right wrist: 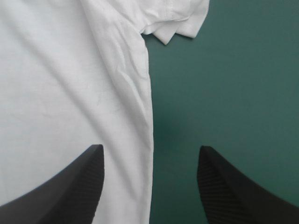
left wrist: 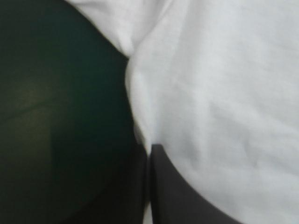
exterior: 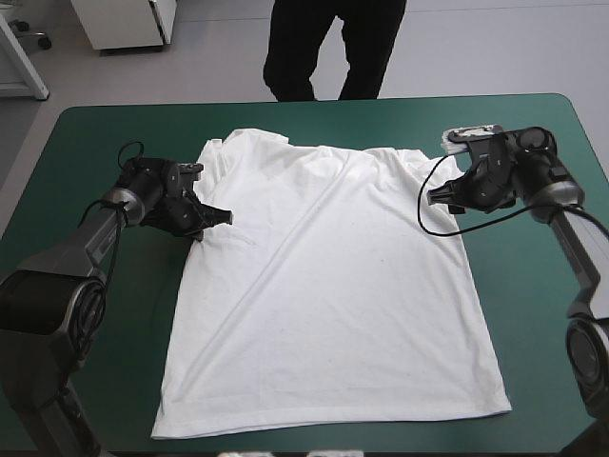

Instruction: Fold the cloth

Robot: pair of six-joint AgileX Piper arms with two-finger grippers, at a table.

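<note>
The T-shirt [exterior: 333, 305] lies spread flat in the middle of the bench [exterior: 533, 314], its hem toward the robot and its collar end away from it. To my eye this is the grasping step, with the fold itself not yet begun. Both arms sit at the T-shirt's side edges, up toward its sleeves. The left hand [exterior: 221, 217] is pinched all but closed on the T-shirt's left edge, and the cloth puckers around it. The right hand [right wrist: 149, 148] stands wide and grips nothing, straddling the T-shirt's right edge, half over white cloth and half over bare bench. Next, I'd judge, it has to come down and nip that edge, so the pair can lift evenly and carry the T-shirt over itself. I see no container anywhere around the T-shirt.
</note>
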